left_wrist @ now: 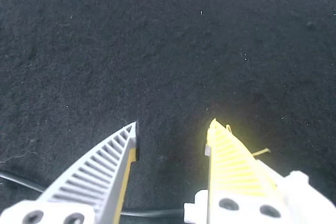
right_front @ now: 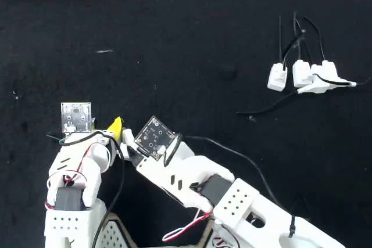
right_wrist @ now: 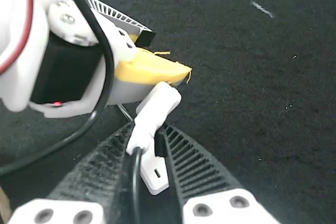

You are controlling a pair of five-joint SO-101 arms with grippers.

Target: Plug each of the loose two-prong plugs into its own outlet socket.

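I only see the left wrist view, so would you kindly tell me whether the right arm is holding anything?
Observer: Yes, the right gripper is shut on a white plug that trails a black cord.
Operator: Thank you. Where is it relative to my fingers?
Observer: The plug's end sits close beside the yellow finger of your left gripper. I cannot tell whether they touch.
Operator: And where might it go?
Observer: In the high view, a cluster of white connectors lies toward the far right of the table.
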